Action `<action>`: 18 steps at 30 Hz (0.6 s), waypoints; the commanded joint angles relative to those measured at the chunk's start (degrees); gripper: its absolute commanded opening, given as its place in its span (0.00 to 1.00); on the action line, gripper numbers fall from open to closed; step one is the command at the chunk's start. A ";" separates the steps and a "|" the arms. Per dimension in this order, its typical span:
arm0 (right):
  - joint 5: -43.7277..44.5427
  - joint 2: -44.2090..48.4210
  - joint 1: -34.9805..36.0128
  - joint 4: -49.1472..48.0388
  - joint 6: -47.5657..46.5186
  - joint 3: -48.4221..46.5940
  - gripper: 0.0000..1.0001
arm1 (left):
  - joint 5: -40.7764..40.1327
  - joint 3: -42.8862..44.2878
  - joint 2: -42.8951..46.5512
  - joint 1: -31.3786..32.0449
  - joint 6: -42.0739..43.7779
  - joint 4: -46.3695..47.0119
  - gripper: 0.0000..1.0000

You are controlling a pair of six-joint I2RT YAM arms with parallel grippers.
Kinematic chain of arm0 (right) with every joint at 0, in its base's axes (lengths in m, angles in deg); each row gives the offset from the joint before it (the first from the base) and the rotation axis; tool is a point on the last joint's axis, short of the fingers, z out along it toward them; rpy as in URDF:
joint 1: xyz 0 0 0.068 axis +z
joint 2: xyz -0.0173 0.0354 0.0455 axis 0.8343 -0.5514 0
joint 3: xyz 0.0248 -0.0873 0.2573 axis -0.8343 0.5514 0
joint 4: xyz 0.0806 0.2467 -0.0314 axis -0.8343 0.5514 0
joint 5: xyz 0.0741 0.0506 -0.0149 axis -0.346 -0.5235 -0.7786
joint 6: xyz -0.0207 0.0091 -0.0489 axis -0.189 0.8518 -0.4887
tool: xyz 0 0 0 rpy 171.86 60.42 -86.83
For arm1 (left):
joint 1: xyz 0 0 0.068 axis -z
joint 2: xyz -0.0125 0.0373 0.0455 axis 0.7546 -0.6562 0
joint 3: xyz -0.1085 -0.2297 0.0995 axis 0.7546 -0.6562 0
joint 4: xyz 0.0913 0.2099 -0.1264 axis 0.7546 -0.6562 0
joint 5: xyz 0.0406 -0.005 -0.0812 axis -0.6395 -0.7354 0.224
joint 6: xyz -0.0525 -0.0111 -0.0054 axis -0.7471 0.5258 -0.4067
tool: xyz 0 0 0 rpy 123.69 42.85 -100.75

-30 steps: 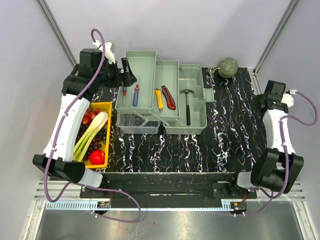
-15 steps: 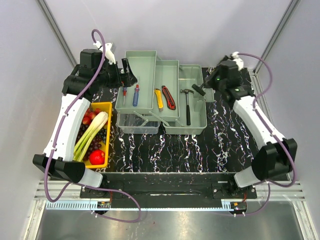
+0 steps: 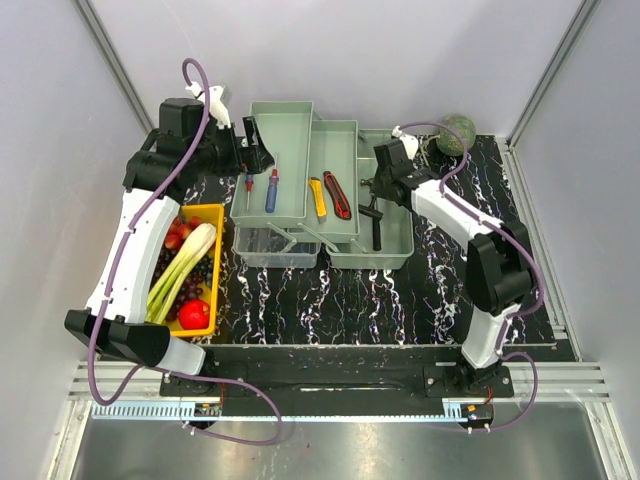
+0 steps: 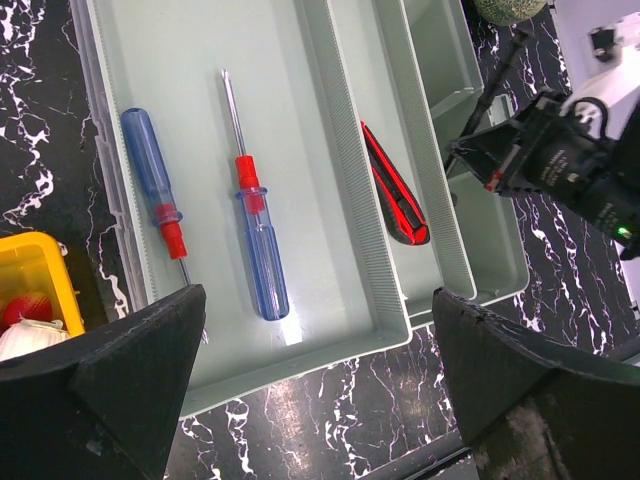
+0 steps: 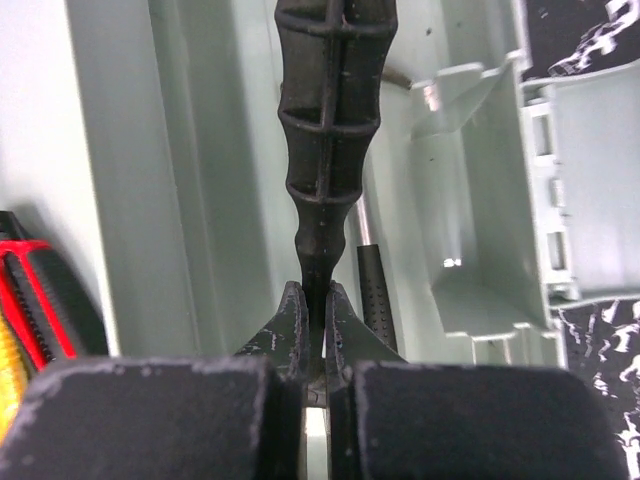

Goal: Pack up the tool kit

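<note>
The pale grey-green toolbox stands open with its trays folded out and its translucent lid in front. The left tray holds two blue-handled screwdrivers. The middle tray holds a yellow knife and a red knife. A hammer lies in the base. My left gripper is open and empty above the left tray's edge. My right gripper is shut on a black ribbed tool and holds it over the base, above the hammer's handle.
A yellow tray of produce sits left of the toolbox. A green melon lies at the back right. The black marbled table top lies open to the right of and in front of the toolbox.
My right arm has swung from the far right edge leftwards to over the toolbox base, carrying the black tool. My left arm has not moved.
</note>
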 commanded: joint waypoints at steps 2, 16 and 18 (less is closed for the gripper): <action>-8.71 -4.55 0.08 -1.68 -0.36 -3.40 0.00 | -1.78 -0.11 3.48 -0.27 0.03 2.53 0.99; -12.95 -17.04 -0.10 3.85 -0.09 -11.39 0.30 | -2.75 0.42 3.48 -0.44 0.38 2.53 0.99; -12.25 -16.69 -0.10 4.74 -0.09 -11.84 0.41 | -2.66 0.60 3.40 -0.79 0.21 2.62 0.99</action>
